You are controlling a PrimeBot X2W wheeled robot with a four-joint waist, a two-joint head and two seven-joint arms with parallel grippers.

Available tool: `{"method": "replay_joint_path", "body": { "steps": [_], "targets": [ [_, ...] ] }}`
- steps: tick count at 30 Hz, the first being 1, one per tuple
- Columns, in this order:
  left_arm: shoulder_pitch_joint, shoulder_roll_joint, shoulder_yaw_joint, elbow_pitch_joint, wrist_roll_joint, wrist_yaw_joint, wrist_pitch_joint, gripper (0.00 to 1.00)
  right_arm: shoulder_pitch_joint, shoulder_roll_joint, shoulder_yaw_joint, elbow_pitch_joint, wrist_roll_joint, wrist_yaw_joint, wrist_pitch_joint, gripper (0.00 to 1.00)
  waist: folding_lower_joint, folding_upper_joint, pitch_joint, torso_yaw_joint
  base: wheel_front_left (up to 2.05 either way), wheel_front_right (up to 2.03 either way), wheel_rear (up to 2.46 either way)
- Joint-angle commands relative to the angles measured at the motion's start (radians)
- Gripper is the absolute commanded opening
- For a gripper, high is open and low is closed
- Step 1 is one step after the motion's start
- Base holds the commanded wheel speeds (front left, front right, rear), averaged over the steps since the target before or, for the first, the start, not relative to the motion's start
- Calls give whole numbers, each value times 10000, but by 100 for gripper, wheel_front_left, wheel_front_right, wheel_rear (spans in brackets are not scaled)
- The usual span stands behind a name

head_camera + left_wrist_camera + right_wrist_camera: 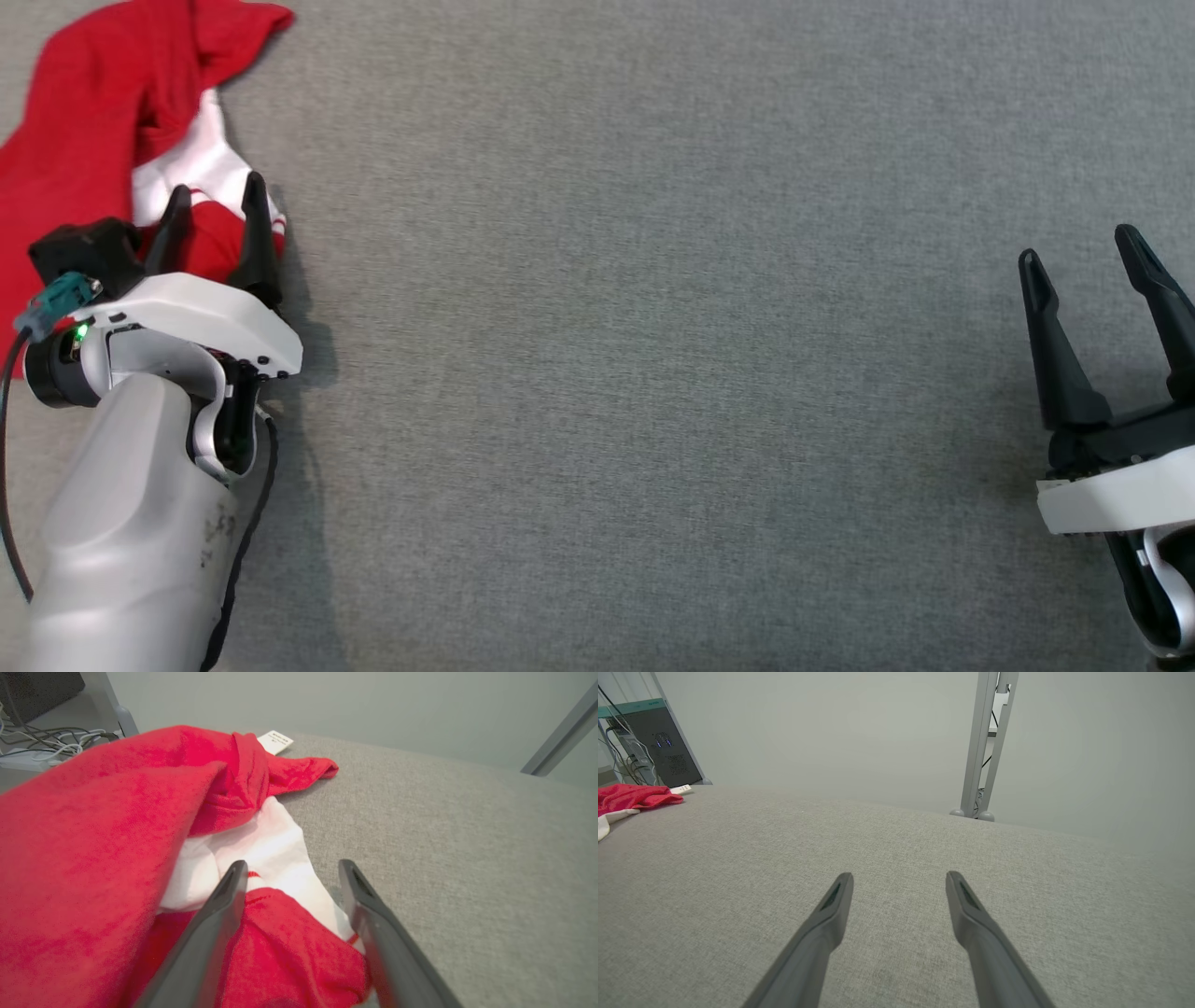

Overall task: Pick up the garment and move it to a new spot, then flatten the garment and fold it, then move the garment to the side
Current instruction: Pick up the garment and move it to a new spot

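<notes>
The garment (93, 103) is a crumpled red and white piece of clothing lying at the far left of the grey fabric surface (653, 327). My left gripper (217, 201) stands open at the garment's near right edge, its two dark fingers straddling a red and white fold. The left wrist view shows that garment (107, 835) bunched up high on the left, with the left gripper (289, 868) open over the white part. My right gripper (1078, 245) is open at the far right, well away from the cloth. In the right wrist view the right gripper (899, 877) holds nothing and the garment (635, 795) lies far left.
A white label (274, 742) lies just beyond the garment. Past the surface's far edge stand a dark cabinet with cables (668, 751) and a grey metal post (985, 746). The grey surface stretches wide between the two grippers.
</notes>
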Motion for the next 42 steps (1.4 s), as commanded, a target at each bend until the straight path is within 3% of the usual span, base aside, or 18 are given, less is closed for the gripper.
{"method": "replay_joint_path", "body": {
  "steps": [1, 7, 8, 9, 10, 18, 25, 33, 42],
  "targets": [
    [-434, 108, -74, 629, -90, -163, 310, 100, -185, -49, 8, 96, 73, 1, -140, 100, 0, 0, 289, -266, 0, 0, 0],
    [-778, 148, -414, 2647, -71, -78, 1934, 100, -371, -21, 182, 386, 180, 1, -269, 100, 0, 0, 234, -334, 0, 0, 0],
    [-835, 162, -454, 2860, -68, -88, 2075, 96, -403, -22, 205, 447, 195, 1, -296, 100, 0, 0, 210, -350, 0, 0, 0],
    [-889, 182, -476, 3017, -62, -101, 2148, 36, -431, -21, 214, 488, 202, 1, -346, 100, 0, 0, 178, -363, 0, 0, 0],
    [-959, 200, -507, 3117, -36, -105, 2134, 0, -453, -17, 219, 524, 194, 1, -349, 100, 0, 0, 149, -372, 0, 0, 0],
    [-1173, 420, -472, 3014, 195, 142, 720, 0, -388, 68, 263, 787, 267, 1, -510, 100, 0, 0, -277, -456, 0, 0, 0],
    [-904, 607, -212, 2030, 182, 385, -500, 0, -207, 131, 117, 866, 256, 1, -610, 100, 0, 0, -790, -474, 0, 0, 0],
    [485, 1045, 306, -820, 402, 916, -841, 0, 125, 334, 135, 1002, 212, 1, -657, 100, 0, 0, -1663, -556, 0, 0, 0],
    [3548, 1252, 341, -4947, 869, 1988, -405, 0, 696, 624, 326, 1363, 214, 1, -667, 100, 0, 0, -3008, -944, 0, 0, 0]
  ]
}}
